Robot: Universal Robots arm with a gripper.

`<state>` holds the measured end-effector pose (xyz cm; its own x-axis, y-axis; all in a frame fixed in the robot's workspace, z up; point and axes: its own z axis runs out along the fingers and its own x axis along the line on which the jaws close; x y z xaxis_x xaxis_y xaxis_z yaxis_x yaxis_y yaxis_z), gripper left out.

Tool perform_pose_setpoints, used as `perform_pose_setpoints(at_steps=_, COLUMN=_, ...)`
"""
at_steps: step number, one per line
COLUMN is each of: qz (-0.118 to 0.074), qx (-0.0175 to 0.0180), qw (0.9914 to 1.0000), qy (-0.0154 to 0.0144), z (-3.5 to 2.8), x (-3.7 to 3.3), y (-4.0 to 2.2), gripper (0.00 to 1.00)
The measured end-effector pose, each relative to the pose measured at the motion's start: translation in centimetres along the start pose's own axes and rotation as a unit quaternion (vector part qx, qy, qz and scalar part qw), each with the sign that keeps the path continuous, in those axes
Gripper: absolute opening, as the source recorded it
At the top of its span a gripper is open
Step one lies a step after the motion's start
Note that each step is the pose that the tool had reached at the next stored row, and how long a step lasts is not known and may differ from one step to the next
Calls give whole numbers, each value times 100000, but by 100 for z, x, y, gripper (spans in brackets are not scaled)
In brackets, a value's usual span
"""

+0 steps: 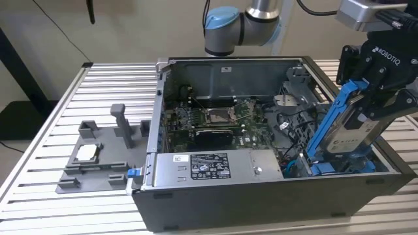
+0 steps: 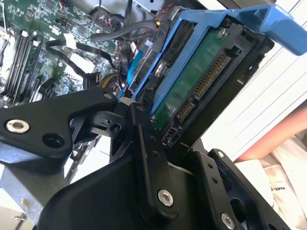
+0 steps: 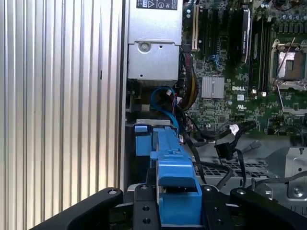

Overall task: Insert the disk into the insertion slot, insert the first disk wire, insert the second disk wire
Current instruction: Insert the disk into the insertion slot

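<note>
At the right of the exterior view the end effector (image 1: pixel 367 104) is pinched onto the disk (image 1: pixel 349 138), its fingers (image 3: pixel 144 211) pressing on either side of the blue carrier frame (image 3: pixel 175 191) near the raised end. The disk stands steeply tilted, with its upper end outside the computer case (image 1: pixel 261 200) and its lower end down at the mouth of the insertion slot (image 1: pixel 372 161) in the case's lower right corner. It looks not yet seated.

As a judgement, the disk is stiff and dense for its size, with a metal body that will not bend. Its weak spots are the bare green circuit board (image 2: pixel 199 79) and the connector row (image 2: pixel 206 76) on the underside, as shown in the second wrist view. The plastic carrier is smooth and probably flexes a little, so the long side rails are the sound place to hold it, away from board and pins. A grip near one end leaves the free end prone to swing. Black cables (image 3: pixel 224 149) lie loose inside the case beside the slot, near the power-supply box (image 1: pixel 209 169)
</note>
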<state>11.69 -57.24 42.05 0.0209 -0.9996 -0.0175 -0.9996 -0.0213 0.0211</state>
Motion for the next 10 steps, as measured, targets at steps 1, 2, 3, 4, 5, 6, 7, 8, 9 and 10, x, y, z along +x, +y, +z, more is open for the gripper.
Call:
perform_pose_setpoints(at_steps=1, qz=-1, qx=7, qw=100000, qy=-269, z=5, x=0, y=0, gripper=32)
perform_pose_setpoints(at_steps=2, qz=12, qx=13, qw=99999, qy=-504, z=11, x=0, y=0, gripper=32)
perform_pose_setpoints(at_steps=3, qz=31, qx=17, qw=99998, qy=-663, z=18, x=0, y=-2, gripper=32)
perform_pose_setpoints(at_steps=4, qz=91, qx=19, qw=99997, qy=-727, z=25, x=0, y=-2, gripper=32)
perform_pose_setpoints(at_steps=5, qz=256, qx=19, qw=99997, qy=-738, z=32, x=2, y=-3, gripper=32)
perform_pose_setpoints(at_steps=6, qz=493, qx=28, qw=99996, qy=-734, z=37, x=6, y=-3, gripper=32)
perform_pose_setpoints(at_steps=7, qz=772, qx=34, qw=99994, qy=-740, z=41, x=10, y=-3, gripper=32)
perform_pose_setpoints(at_steps=8, qz=1035, qx=42, qw=99992, qy=-745, z=47, x=13, y=-3, gripper=32)
perform_pose_setpoints(at_steps=9, qz=1300, qx=48, qw=99989, qy=-750, z=53, x=16, y=-3, gripper=32)
perform_pose_setpoints(at_steps=10, qz=1558, qx=52, qw=99985, qy=-764, z=61, x=19, y=-3, gripper=32)
